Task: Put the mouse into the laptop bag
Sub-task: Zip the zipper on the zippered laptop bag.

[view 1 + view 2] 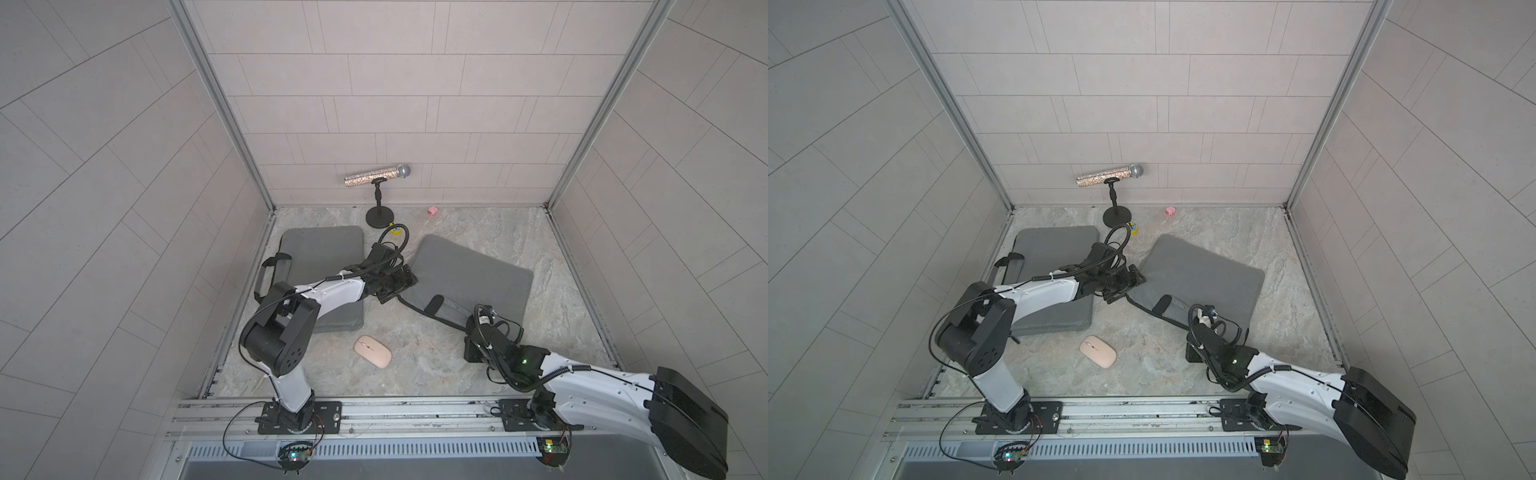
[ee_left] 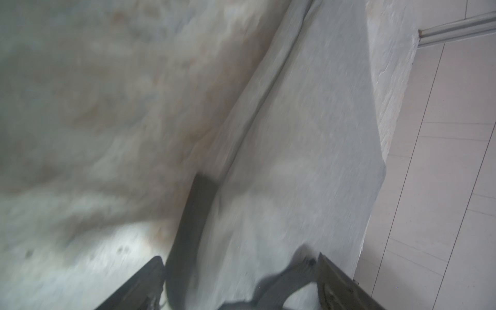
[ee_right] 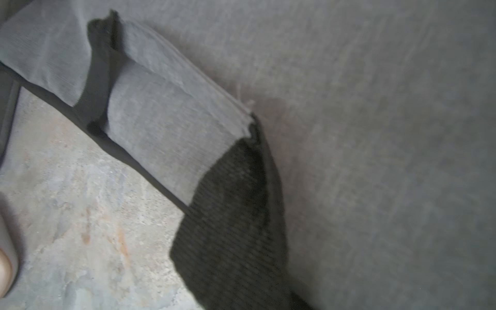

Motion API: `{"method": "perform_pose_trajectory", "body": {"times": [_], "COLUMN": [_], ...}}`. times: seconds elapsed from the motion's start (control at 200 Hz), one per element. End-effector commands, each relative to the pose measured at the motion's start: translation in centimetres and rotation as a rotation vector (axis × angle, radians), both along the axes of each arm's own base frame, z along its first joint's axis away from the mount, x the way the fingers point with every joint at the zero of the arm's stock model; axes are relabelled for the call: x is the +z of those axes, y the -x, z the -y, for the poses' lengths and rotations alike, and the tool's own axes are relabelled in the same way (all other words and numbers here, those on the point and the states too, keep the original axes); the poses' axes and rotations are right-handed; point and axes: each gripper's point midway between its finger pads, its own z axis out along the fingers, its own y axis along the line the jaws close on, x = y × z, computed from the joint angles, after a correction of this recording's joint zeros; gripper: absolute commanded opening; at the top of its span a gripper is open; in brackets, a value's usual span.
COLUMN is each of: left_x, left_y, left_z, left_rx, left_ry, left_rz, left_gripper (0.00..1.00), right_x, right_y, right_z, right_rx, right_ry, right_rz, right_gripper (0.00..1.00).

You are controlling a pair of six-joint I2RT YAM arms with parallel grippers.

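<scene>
- A stone-patterned tabletop (image 1: 415,374) sits between pale tiled walls.
- The pink mouse (image 1: 372,351) lies on the bare tabletop at about 6 o'clock, between the two arm bases. It is outside both bags and touches neither arm.
- A grey laptop bag (image 1: 469,270) lies flat from the centre toward 3 o'clock, with its handle (image 3: 166,134) on the 6 o'clock edge.
- A second laptop bag (image 1: 320,249) lies at 9 o'clock, partly under the left arm (image 1: 332,291).
- The left fingers (image 2: 338,284) stand wide apart at the laptop bag's 9 o'clock corner. A dark strap (image 2: 193,214) runs between them in the blurred wrist view, and they grip nothing.
- The right fingers are hidden under the right arm's wrist (image 1: 494,336), just at the handle. They are closed, but it cannot be told whether any fabric is pinched.
- A glittery microphone (image 1: 376,176) rests on a stand at 12 o'clock, with a small pink object (image 1: 432,211) at 1 o'clock.
</scene>
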Motion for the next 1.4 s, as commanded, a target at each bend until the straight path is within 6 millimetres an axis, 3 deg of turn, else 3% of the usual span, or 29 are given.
{"method": "perform_pose_trajectory", "body": {"times": [0.0, 0.295, 0.51, 0.645, 0.756, 0.881, 0.936, 1.011, 1.091, 1.211, 1.396], "left_x": [0.6, 2.4, 2.4, 1.8, 0.9, 0.0, -0.6, -0.8, -0.9, -1.3, -1.8], "left_y": [1.7, 4.1, 5.9, 6.2, 5.8, 5.3, 5.2, 4.7, 3.7, 1.5, -2.0], "left_z": [0.2, -1.4, 2.3, 4.4, 4.9, 6.0, 6.5, 6.7, 6.3, 5.0, 3.4], "left_rx": [0.037, 0.084, 0.031, 0.004, 0.004, -0.012, -0.021, -0.029, -0.024, -0.008, -0.004], "left_ry": [0.050, 0.068, 0.166, 0.187, 0.170, 0.194, 0.192, 0.176, 0.145, 0.112, 0.125], "left_rz": [0.032, 0.059, 0.062, 0.057, 0.044, 0.026, 0.012, 0.013, 0.027, 0.041, 0.028], "left_gripper": [0.92, 0.93, 0.95, 0.90, 0.82, 0.64, 0.51, 0.25, 0.09, 0.00, 0.00], "right_x": [2.4, 2.9, 4.4, 4.9, 5.0, 5.3, 5.3, 4.9, 4.2, 2.9, 1.7], "right_y": [-1.5, -2.1, -1.6, -1.2, -1.0, -0.5, -0.2, 0.2, 0.6, 1.3, 2.6], "right_z": [-2.2, -4.2, -6.9, -7.9, -8.0, -8.4, -8.5, -8.3, -7.8, -6.2, -4.6], "right_rx": [0.010, 0.041, 0.110, 0.138, 0.144, 0.173, 0.182, 0.186, 0.180, 0.152, 0.161], "right_ry": [-0.064, -0.065, -0.043, -0.037, -0.047, -0.069, -0.073, -0.072, -0.065, -0.035, -0.004], "right_rz": [0.067, 0.074, 0.114, 0.131, 0.140, 0.160, 0.162, 0.154, 0.134, 0.101, 0.066], "right_gripper": [0.00, 0.00, 0.00, 0.00, 0.00, 0.00, 0.00, 0.00, 0.00, 0.00, 0.00]}}
